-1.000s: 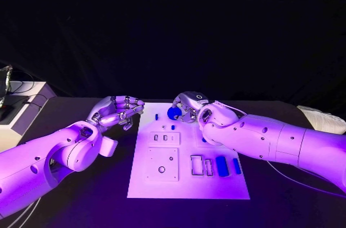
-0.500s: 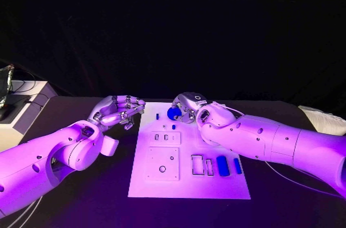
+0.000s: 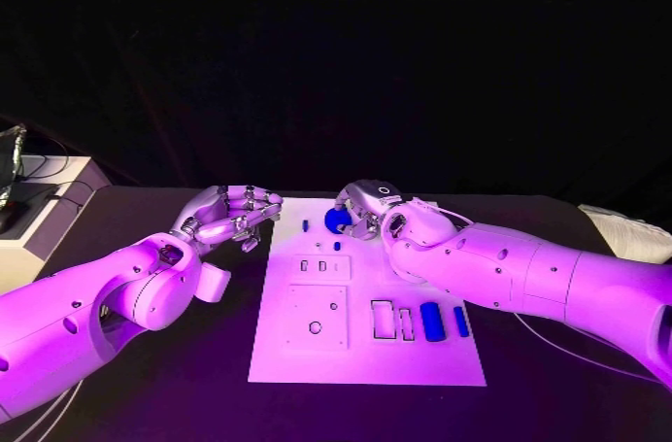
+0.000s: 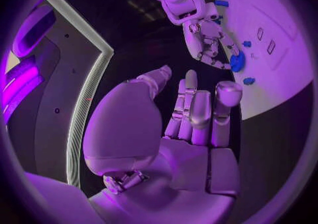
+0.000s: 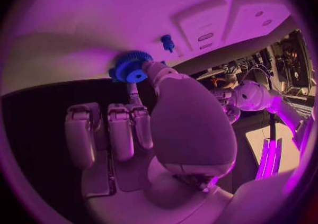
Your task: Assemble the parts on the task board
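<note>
The white task board (image 3: pixel 364 350) lies in the middle of the black table. My right hand (image 3: pixel 368 207) is over its far edge and pinches a blue gear (image 3: pixel 338 220) between thumb and a finger; the right wrist view shows the gear (image 5: pixel 130 68) at the thumb tip, close above the board (image 5: pixel 99 17). My left hand (image 3: pixel 231 215) hovers off the board's far left corner, fingers curled in, holding nothing (image 4: pixel 195 113). Two small blue pegs (image 3: pixel 306 225) (image 3: pixel 336 246) stand near the gear. Two blue bars (image 3: pixel 431 321) (image 3: pixel 461 321) lie at the board's right.
White raised plates with slots (image 3: pixel 320 267) and a hole (image 3: pixel 316 318) sit on the board's left half, and an open rectangular slot (image 3: pixel 381 320) lies beside the bars. A pale box (image 3: pixel 35 219) stands at the table's left edge.
The right forearm has eased slightly lower and the right hand has settled a touch with the gear. The left hand stays where it was.
</note>
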Robot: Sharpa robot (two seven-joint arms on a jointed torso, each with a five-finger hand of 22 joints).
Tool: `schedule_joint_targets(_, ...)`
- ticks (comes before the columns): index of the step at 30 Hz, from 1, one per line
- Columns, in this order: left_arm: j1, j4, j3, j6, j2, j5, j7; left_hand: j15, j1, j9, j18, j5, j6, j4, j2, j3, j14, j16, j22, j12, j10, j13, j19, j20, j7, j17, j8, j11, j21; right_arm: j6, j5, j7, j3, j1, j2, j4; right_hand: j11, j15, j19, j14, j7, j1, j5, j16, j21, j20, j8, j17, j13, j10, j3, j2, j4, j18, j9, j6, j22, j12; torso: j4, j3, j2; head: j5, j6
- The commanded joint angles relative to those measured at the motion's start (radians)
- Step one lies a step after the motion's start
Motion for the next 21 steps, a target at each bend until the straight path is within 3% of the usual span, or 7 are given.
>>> schedule_joint_targets(1,0.000,0.001,0.001,0.016,0.002,0.001,0.001,-0.001,0.002,0.001,-0.007,0.000,-0.007,-0.001,0.012,-0.003,-0.002,0.004,0.000,0.006,-0.009,0.001,-0.009,0.000,0.000,0.000,0.001,0.001,0.005,0.037,0.001,0.003,-0.002,-0.003,-0.003,0.002,0.006,0.012,0.074,0.096,0.003,-0.015,-0.001,-0.001,-0.003,0.007,-0.008,0.225,0.263,0.105,-0.007,-0.003,0.006,-0.001,-0.003,-0.012,0.218,0.002,-0.0009,0.0009,0.000,0.001,0.000)
schedule_joint_targets(4,0.000,0.000,0.001,0.016,0.002,0.001,0.001,-0.001,0.003,0.001,-0.007,0.000,-0.007,-0.001,0.012,-0.002,-0.001,0.005,0.000,0.007,-0.011,0.002,-0.010,0.000,0.000,0.001,0.001,0.001,0.005,0.035,0.009,0.005,-0.002,-0.003,-0.007,0.006,0.010,0.017,0.073,0.096,0.006,-0.062,0.005,-0.001,-0.005,0.014,-0.021,0.225,0.259,0.102,-0.044,-0.008,0.028,0.000,-0.006,-0.030,0.216,-0.002,-0.0007,0.0016,0.000,-0.002,0.000)
schedule_joint_targets(8,-0.001,-0.002,0.001,0.015,0.001,0.001,0.000,-0.001,0.003,0.001,-0.008,0.000,-0.008,-0.001,0.012,-0.002,-0.001,0.005,0.001,0.007,-0.012,0.002,-0.009,0.000,0.001,0.001,0.000,0.001,0.006,0.030,0.018,0.008,-0.002,-0.003,-0.020,0.016,0.013,0.021,0.073,0.097,0.008,-0.094,-0.024,-0.001,-0.006,0.018,-0.024,0.228,0.259,0.101,-0.140,0.016,0.053,0.000,-0.006,-0.041,0.217,-0.002,0.0002,0.0016,0.000,-0.004,0.000)
schedule_joint_targets(17,-0.002,-0.010,0.001,0.010,0.001,0.003,0.000,0.000,0.002,0.000,-0.008,0.000,-0.011,0.001,0.014,-0.003,0.001,0.008,0.006,0.008,-0.015,0.003,-0.007,0.000,0.002,0.003,-0.001,0.002,0.009,0.054,0.042,0.010,-0.002,-0.003,-0.033,0.026,0.007,0.016,0.085,0.101,0.001,-0.139,0.017,0.004,0.009,0.015,-0.011,0.245,0.263,0.105,-0.169,0.062,0.060,-0.005,0.002,-0.015,0.234,0.002,-0.0023,0.0028,0.000,0.001,0.000)
schedule_joint_targets(19,-0.003,-0.011,0.001,0.010,0.001,0.003,0.000,0.000,0.002,0.000,-0.008,0.000,-0.011,0.001,0.014,-0.003,0.001,0.008,0.006,0.008,-0.015,0.003,-0.007,0.000,0.002,0.003,-0.001,0.002,0.009,0.062,0.045,0.011,-0.002,-0.003,-0.034,0.026,0.005,0.015,0.087,0.101,-0.001,-0.165,0.047,0.004,0.012,0.013,-0.008,0.247,0.263,0.105,-0.162,0.085,0.058,-0.006,0.003,-0.010,0.237,0.002,-0.0016,0.0024,0.000,-0.001,0.000)
schedule_joint_targets(21,-0.003,-0.012,0.001,0.009,0.001,0.004,0.000,0.000,0.002,0.000,-0.008,0.000,-0.011,0.001,0.014,-0.003,0.001,0.008,0.006,0.008,-0.015,0.003,-0.007,0.000,0.002,0.003,-0.001,0.002,0.009,0.068,0.047,0.010,-0.002,-0.003,-0.034,0.026,0.004,0.014,0.088,0.101,-0.002,-0.168,0.053,0.004,0.013,0.012,-0.008,0.248,0.263,0.105,-0.159,0.088,0.058,-0.006,0.004,-0.008,0.238,0.002,-0.0013,0.0022,0.000,-0.001,0.000)
